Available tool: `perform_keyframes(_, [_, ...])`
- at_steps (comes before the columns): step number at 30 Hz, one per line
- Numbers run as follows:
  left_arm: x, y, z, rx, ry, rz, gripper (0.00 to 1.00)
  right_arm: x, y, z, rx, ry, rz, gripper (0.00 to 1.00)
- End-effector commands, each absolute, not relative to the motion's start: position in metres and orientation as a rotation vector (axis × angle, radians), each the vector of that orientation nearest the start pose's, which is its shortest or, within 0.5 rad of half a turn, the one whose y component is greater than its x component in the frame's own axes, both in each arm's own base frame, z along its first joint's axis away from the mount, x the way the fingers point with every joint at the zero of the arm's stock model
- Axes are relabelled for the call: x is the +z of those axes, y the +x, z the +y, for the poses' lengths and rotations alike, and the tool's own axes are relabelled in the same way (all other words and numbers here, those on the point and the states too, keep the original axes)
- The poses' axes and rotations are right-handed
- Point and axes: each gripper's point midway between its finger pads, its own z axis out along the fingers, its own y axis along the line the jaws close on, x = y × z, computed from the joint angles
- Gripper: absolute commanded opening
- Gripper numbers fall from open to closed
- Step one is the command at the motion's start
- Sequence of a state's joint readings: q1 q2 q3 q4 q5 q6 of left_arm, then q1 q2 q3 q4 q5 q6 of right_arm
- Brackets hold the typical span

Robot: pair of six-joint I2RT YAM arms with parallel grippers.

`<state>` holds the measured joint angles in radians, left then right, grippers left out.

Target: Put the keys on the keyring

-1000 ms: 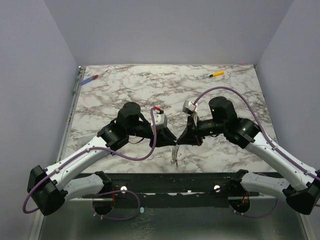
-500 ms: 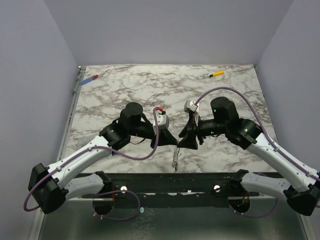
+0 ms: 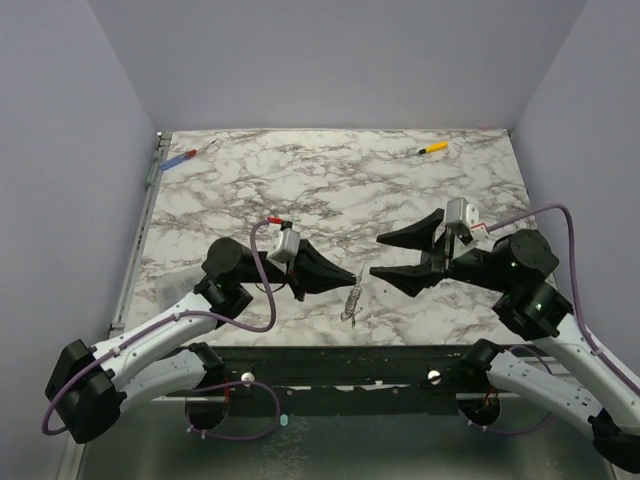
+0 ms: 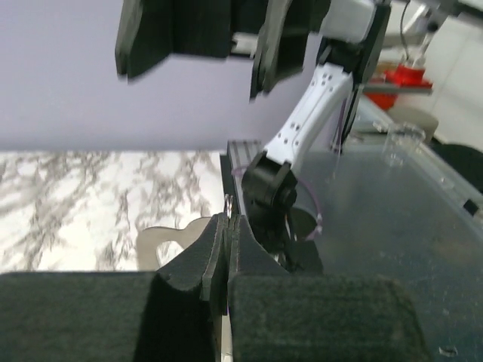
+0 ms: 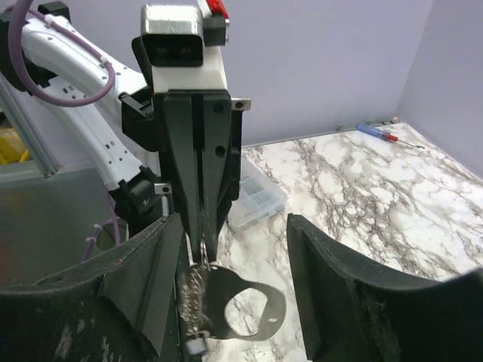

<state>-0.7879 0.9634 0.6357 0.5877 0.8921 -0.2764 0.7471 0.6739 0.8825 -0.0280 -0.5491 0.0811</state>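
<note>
Key cluster at the front edge: my left gripper (image 3: pixel 352 277) is pinched tight on the top of the keys (image 3: pixel 351 301), which hang from it as a pale bunch over the marble table (image 3: pixel 250 190); my right gripper (image 3: pixel 376 256) stands just beside them, jaws spread wide, gripping nothing; the keyring is too small to tell apart at the pinch; a yellow-handled tool (image 3: pixel 433 149) lies far back.

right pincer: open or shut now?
Open. In the top view the right pincer shows its jaws well apart, gripping nothing; the keys hang from the left pincer.
</note>
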Motion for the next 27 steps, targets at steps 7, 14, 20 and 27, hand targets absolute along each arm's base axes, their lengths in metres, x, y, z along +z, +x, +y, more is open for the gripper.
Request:
perform_keyframes(7, [0.397, 0.083, -0.279, -1.582, 0.83, 0.63, 0.0, 0.385, 0.108, 0.27, 1.228, -1.046, 1.096, 0.49])
perform_keyframes(14, [0.411, 0.076, -0.264, -1.676, 0.72, 0.5, 0.0, 0.389, 0.097, 0.271, 1.279, -1.086, 1.056, 0.39])
perform_keyframes(20, [0.412, 0.084, -0.267, -1.667, 0.69, 0.51, 0.0, 0.389, 0.092, 0.276, 1.338, -1.106, 1.034, 0.32])
perform_keyframes(27, [0.418, 0.084, -0.266, -1.669, 0.681, 0.494, 0.0, 0.38, 0.11, 0.28, 1.286, -1.047, 1.079, 0.36])
